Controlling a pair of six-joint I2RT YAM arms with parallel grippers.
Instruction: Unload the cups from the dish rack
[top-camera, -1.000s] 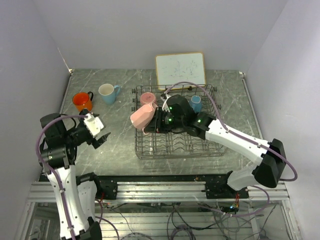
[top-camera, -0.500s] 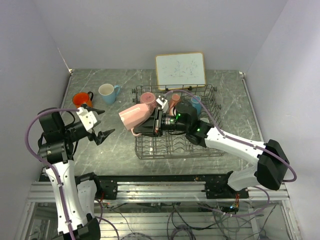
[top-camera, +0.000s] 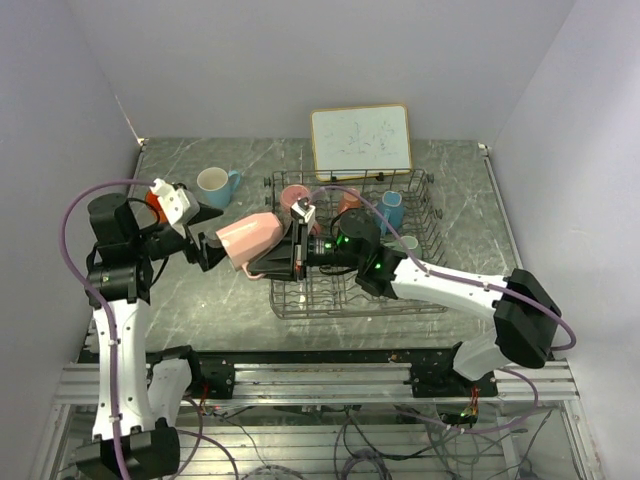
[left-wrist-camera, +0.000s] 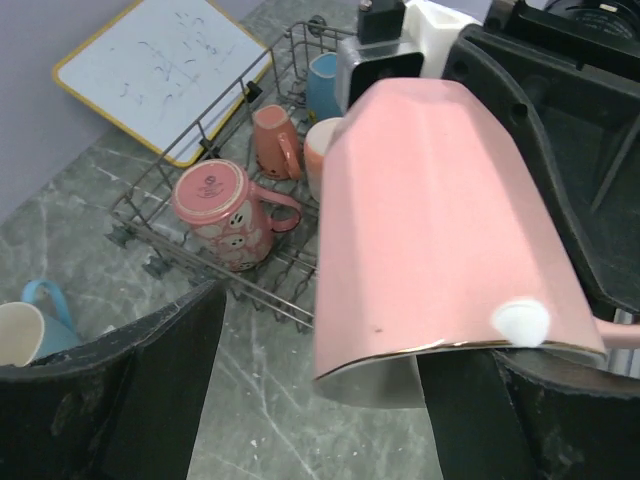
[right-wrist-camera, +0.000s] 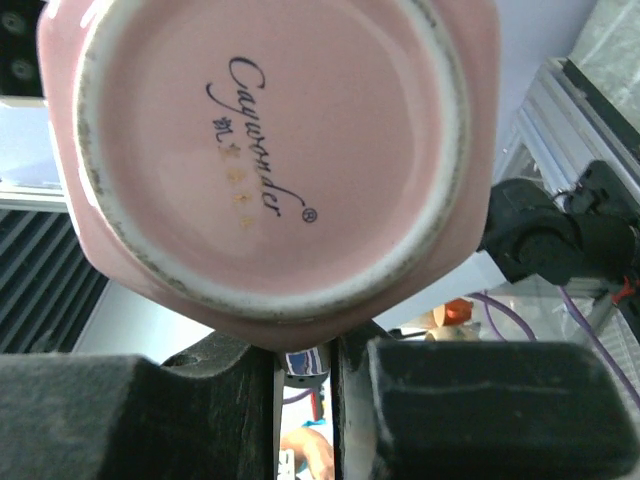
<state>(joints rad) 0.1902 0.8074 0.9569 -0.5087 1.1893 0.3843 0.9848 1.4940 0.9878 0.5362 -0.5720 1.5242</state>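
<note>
A large pink cup (top-camera: 250, 235) hangs on its side in the air just left of the dish rack (top-camera: 400, 300). My right gripper (top-camera: 280, 260) is shut on its handle; the right wrist view is filled by the cup's base (right-wrist-camera: 270, 150) above the closed fingers (right-wrist-camera: 420, 410). My left gripper (top-camera: 212, 235) stands open around the cup's mouth end (left-wrist-camera: 440, 220), its left finger (left-wrist-camera: 150, 380) apart from the wall. Still in the rack are a patterned pink cup (top-camera: 293, 197), a peach cup (top-camera: 348, 200) and a light blue cup (top-camera: 392, 208).
On the table left of the rack stand an orange cup (top-camera: 152, 203), partly hidden by the left arm, and a light blue cup (top-camera: 215, 183). A wood-framed whiteboard (top-camera: 360, 138) leans behind the rack. The rack wires (left-wrist-camera: 200, 255) lie just beyond the held cup.
The right arm has carried the pink cup leftward out of the rack. The left gripper has risen and swung right to straddle the cup's mouth.
</note>
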